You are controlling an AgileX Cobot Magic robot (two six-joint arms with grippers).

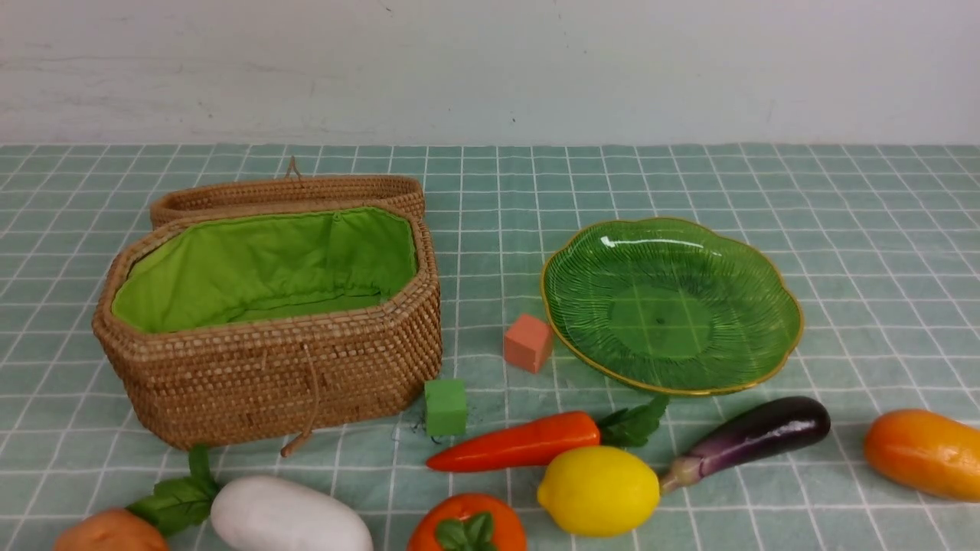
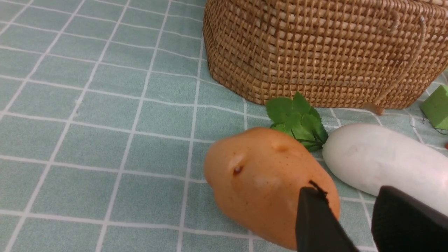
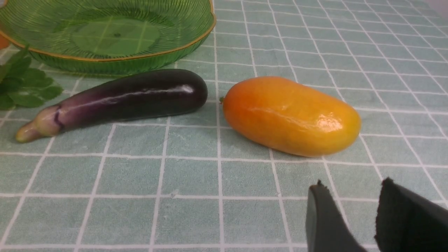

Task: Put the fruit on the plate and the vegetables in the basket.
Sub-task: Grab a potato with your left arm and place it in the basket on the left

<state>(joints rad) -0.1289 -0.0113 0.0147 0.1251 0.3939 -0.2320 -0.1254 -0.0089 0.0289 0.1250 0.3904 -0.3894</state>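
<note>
Near potato [image 2: 266, 182] and mango [image 3: 290, 115], left fingers [image 2: 315, 220] and right fingers [image 3: 323, 224] stand spread, empty.

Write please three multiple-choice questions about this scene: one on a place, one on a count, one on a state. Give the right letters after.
1. Where is the green cube relative to the wicker basket?
A. inside it
B. outside, by its front corner
C. behind it

2. How many things lie on the green glass plate?
A. none
B. one
C. three

3. How is the basket's lid?
A. shut over the basket
B. open, folded back
C. missing

Answers:
1 B: the cube sits on the checked cloth beside the basket's front corner.
2 A: the plate's ribbed bottom shows bare in both the front and the right wrist view.
3 B: the bright green lining is exposed and the lid lies behind the basket.
</note>
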